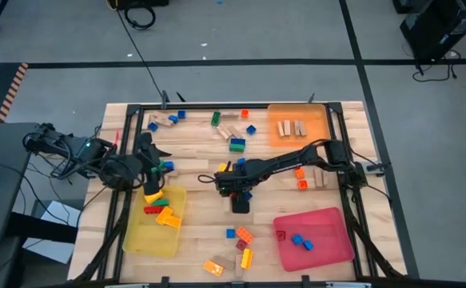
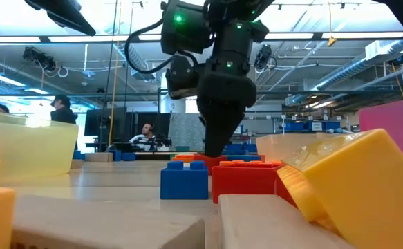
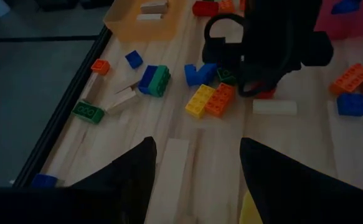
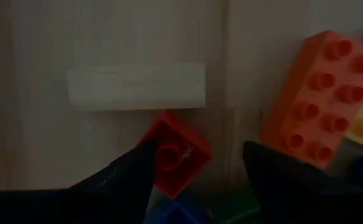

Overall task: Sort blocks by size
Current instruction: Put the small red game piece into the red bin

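Pale wooden desk (image 1: 201, 200). Lower left, a yellow tray (image 1: 141, 240) holds red, yellow and orange blocks (image 1: 159, 210). Upper right, the orange tray (image 1: 316, 120) has tan wooden pieces (image 1: 292, 128). Lower right, the pinkish-red tray (image 1: 328, 240) carries blue bricks (image 1: 301, 241). Both arms are black.

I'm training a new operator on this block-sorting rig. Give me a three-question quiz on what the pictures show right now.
1. True or false: the red tray holds wooden blocks.
2. Which gripper is down at the small red brick in the middle of the table? A) left gripper B) right gripper
3. Fill in: the wooden blocks in a tray lie in the ____ tray.

Key:
1. False; it holds small blue bricks and a red one.
2. B; its fingers stand open on either side of the brick, while the left gripper waits open by the yellow tray.
3. Orange.
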`<state>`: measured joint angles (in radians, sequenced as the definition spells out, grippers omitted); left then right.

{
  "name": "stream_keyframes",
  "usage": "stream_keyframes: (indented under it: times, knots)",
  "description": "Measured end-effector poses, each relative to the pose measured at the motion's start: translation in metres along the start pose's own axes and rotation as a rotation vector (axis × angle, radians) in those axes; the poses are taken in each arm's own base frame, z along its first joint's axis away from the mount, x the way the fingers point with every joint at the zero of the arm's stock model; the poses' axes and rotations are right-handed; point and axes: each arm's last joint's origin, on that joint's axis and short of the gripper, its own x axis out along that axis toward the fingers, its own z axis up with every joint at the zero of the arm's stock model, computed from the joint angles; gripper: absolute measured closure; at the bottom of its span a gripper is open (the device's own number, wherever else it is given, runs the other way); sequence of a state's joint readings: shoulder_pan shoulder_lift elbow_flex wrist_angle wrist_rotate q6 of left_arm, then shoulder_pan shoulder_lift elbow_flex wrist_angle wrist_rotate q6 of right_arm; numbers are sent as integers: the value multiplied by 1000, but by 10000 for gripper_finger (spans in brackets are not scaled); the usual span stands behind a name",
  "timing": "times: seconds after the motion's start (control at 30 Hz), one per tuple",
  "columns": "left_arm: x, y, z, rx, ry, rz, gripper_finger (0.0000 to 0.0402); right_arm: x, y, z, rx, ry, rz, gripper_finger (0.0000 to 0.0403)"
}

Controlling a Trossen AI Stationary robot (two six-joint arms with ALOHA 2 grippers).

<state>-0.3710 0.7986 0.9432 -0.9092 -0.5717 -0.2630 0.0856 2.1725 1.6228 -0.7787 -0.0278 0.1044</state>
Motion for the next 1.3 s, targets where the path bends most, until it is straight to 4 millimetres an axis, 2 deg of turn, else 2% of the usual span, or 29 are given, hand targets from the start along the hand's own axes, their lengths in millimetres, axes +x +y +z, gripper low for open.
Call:
stream_keyframes:
  times: [0.17,0.3,0.43,0.6,0.83,0.93,1.07,1.17,1.3]
  knots:
    - [0,0,0,-2,1,0,163,1,0,0,7,0,4,150]
    - [0,0,0,-2,0,0,163,1,0,0,8,1,5,166]
    - [0,0,0,-2,1,0,163,5,1,1,9,3,36,210]
    - [0,0,0,-2,1,0,163,4,5,0,20,1,52,302]
    - [0,0,0,-2,1,0,163,-5,5,-1,95,1,52,310]
    - [0,0,0,-2,1,1,163,-19,6,0,130,-26,57,310]
    - [0,0,0,-2,1,1,163,-47,7,0,176,-82,67,310]
    - [0,0,0,-3,1,1,163,-74,13,-5,209,-107,77,310]
    - [0,0,0,-28,0,0,163,-114,32,-22,243,-104,87,310]
